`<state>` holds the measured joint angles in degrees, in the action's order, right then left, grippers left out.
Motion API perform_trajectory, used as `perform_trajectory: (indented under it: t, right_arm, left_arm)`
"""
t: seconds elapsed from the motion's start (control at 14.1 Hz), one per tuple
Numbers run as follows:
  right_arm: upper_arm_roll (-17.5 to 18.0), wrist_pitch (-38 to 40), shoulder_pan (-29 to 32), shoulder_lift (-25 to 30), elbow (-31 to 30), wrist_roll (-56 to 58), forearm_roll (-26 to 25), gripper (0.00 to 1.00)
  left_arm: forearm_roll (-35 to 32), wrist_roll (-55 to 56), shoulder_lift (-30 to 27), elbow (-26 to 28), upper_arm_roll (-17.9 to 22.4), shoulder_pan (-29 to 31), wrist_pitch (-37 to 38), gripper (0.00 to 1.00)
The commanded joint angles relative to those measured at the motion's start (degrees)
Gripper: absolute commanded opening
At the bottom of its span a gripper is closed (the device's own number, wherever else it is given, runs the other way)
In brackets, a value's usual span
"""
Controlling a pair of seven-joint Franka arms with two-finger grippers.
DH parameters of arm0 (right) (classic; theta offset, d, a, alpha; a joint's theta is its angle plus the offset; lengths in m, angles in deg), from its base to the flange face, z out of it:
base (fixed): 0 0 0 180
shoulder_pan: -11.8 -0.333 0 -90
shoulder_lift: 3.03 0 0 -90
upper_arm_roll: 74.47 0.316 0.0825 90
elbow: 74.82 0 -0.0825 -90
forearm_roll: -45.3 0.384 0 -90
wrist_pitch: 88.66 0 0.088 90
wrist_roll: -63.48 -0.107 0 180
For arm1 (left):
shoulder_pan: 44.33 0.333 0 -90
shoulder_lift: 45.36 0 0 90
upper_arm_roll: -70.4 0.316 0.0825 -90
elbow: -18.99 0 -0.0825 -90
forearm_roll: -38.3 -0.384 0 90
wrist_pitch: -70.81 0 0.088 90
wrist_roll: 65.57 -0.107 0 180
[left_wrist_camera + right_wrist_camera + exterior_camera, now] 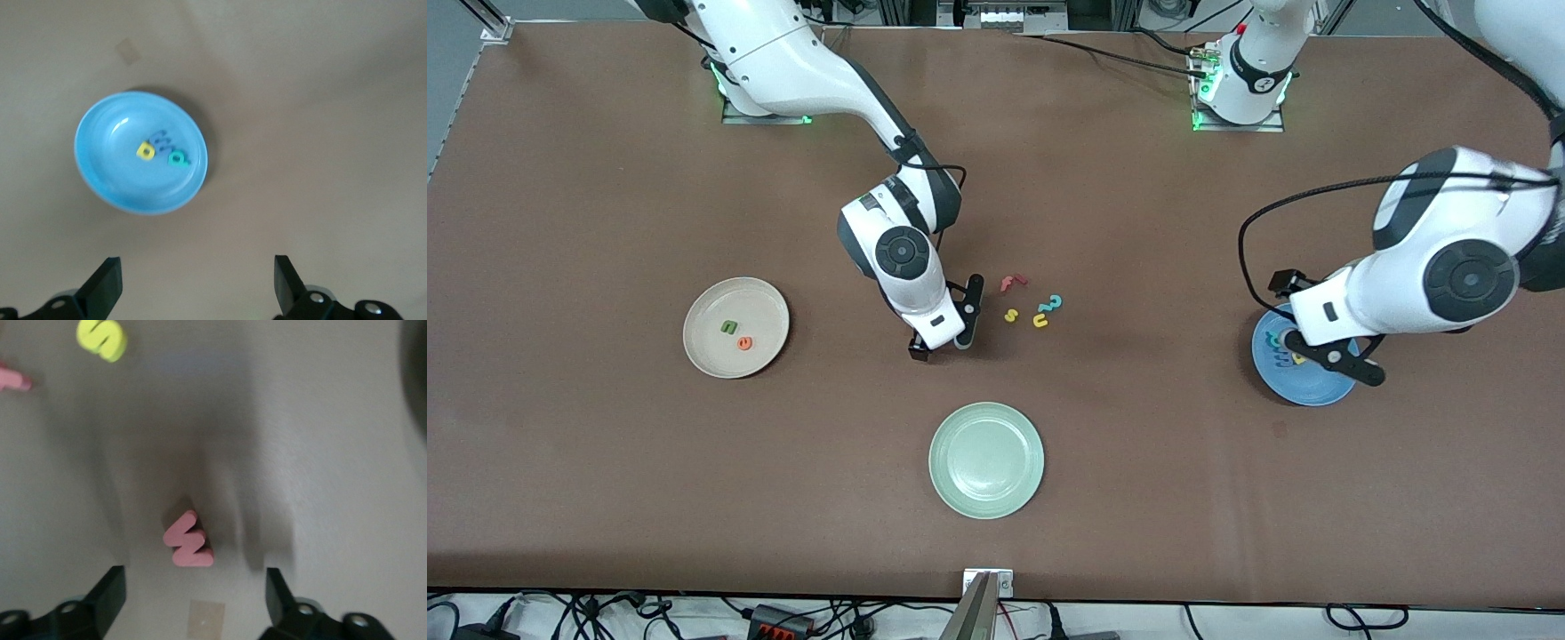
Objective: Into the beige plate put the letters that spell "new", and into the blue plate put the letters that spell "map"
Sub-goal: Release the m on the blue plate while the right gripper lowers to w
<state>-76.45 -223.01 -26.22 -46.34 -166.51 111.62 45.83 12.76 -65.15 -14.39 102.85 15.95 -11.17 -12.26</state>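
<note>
The beige plate (pixel 704 348) holds the dark green n (pixel 729 326) and the orange e (pixel 743 343). The pinkish-red w (pixel 188 541) lies on the table just ahead of my right gripper (pixel 195 590), which hangs low over it, open and empty. In the front view my right gripper (pixel 940 347) hides the w. The blue plate (pixel 100 187) holds the yellow a (pixel 145 151), the blue m (pixel 162 139) and the teal p (pixel 177 159), bunched together. My left gripper (pixel 198 283) hovers over the blue plate (pixel 1316 391), open with nothing between its fingers.
A pale green plate (pixel 986 460) sits nearer the front camera at mid-table. Beside the right gripper lie a red f (pixel 1013 283), a yellow s (pixel 1011 315), a teal 2-like piece (pixel 1054 304) and a yellow u (pixel 1040 320).
</note>
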Motion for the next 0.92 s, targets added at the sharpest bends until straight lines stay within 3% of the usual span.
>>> perform_trajectory:
  t: [0.0, 0.21, 0.43, 0.57, 0.71, 0.85]
  right_arm:
    - [0.31, -0.13, -0.91, -0.55, 0.64, 6.34, -0.35, 0.68]
    - [0.30, -0.04, -1.71, -0.55, 0.29, 10.74, -0.53, 0.64]
    - [0.22, -0.04, -1.79, -0.46, 0.29, 11.98, -0.62, 0.60]
    - [0.22, -0.04, -1.88, -0.46, 0.29, 13.46, -0.71, 0.57]
    - [0.22, -0.47, -1.97, -0.55, 0.37, 13.74, -0.79, 0.54]
    - [0.13, -1.18, -1.88, -0.81, 0.46, 13.65, -0.88, 0.54]
  left_arm:
    - [2.76, 2.39, -3.78, -4.67, 0.38, -1.68, 5.01, 1.00]
    - [13.55, 3.36, -12.14, -4.84, 18.69, -12.29, 4.84, 1.00]
    - [21.64, 3.01, -16.89, -3.44, 37.16, -24.95, 2.49, 1.00]
    - [24.39, 3.36, -22.41, 4.69, 48.42, -33.47, -6.18, 1.00]
    - [27.02, 3.19, -29.17, 14.97, 53.81, -37.01, -15.77, 1.00]
    - [26.77, 2.57, -32.80, 20.36, 55.06, -38.43, -19.76, 1.00]
